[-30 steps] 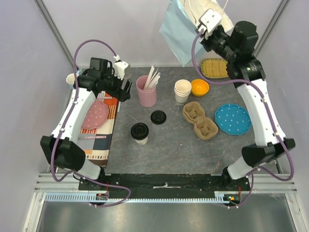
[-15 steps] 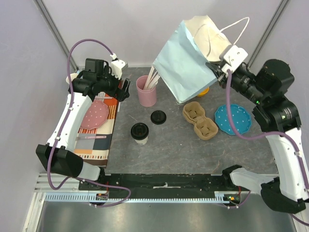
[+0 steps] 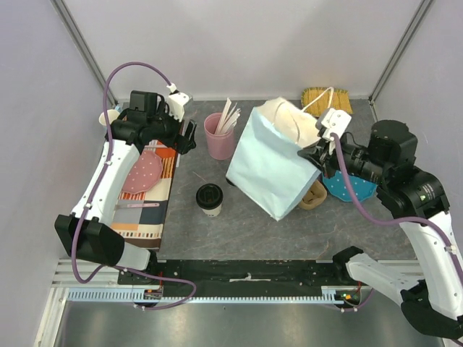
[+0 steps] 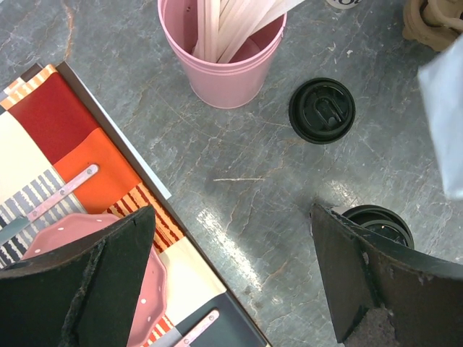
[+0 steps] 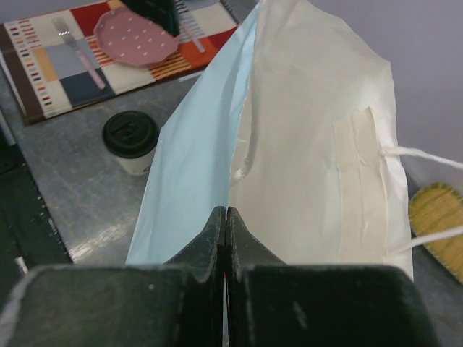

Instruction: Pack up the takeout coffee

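The pink cup held wooden stirrers — a loose black lid lay just right of it. Below the cup the left gripper was spread wide, with the takeout coffee lower right of the cup, partly behind one finger.

even, diffuse light from overhead; the top and left wrist views are bright, the right wrist view dimmer, without harsh shadows. the grey bench carries a soft sheen, with a pale glare streak in the left wrist view. the paper bag casts only a faint shadow at its base. close to the lens, the left claw and the right claw appear dark and soft-edged; the surfaces beyond them are sharp in the left wrist view but soft in the right.
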`<act>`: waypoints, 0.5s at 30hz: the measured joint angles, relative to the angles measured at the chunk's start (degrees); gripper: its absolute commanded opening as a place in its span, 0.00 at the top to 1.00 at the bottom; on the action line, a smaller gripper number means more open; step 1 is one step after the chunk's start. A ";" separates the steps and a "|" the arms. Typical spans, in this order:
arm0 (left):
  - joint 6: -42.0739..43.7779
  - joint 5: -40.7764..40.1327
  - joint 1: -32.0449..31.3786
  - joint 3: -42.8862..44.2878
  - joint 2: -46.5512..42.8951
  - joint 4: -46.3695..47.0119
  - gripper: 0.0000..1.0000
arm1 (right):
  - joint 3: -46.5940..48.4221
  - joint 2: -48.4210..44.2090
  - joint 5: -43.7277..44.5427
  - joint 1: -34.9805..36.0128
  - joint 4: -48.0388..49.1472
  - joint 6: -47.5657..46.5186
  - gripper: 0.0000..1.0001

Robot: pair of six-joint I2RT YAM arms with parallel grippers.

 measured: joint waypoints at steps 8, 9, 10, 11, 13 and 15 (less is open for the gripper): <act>-0.07 1.27 0.00 -0.57 0.00 0.57 0.06 | -0.35 0.94 0.55 4.61 -8.59 3.28 1.00; -0.04 1.29 0.00 -0.66 0.00 0.66 0.06 | -0.46 0.94 0.52 5.03 -9.01 3.85 1.00; -0.04 1.29 0.00 -0.70 0.00 0.70 0.06 | -0.68 1.07 0.50 5.38 -9.33 4.44 1.00; -0.04 1.29 0.00 -0.76 0.00 0.79 0.06 | -0.92 1.40 0.55 5.73 -9.81 4.96 1.00; -0.04 1.29 0.00 -0.87 0.00 0.92 0.06 | -1.51 1.99 0.79 6.38 -10.88 5.90 1.00; -0.04 1.29 0.00 -0.96 0.00 1.07 0.06 | -2.67 2.84 1.55 6.93 -11.32 6.64 1.00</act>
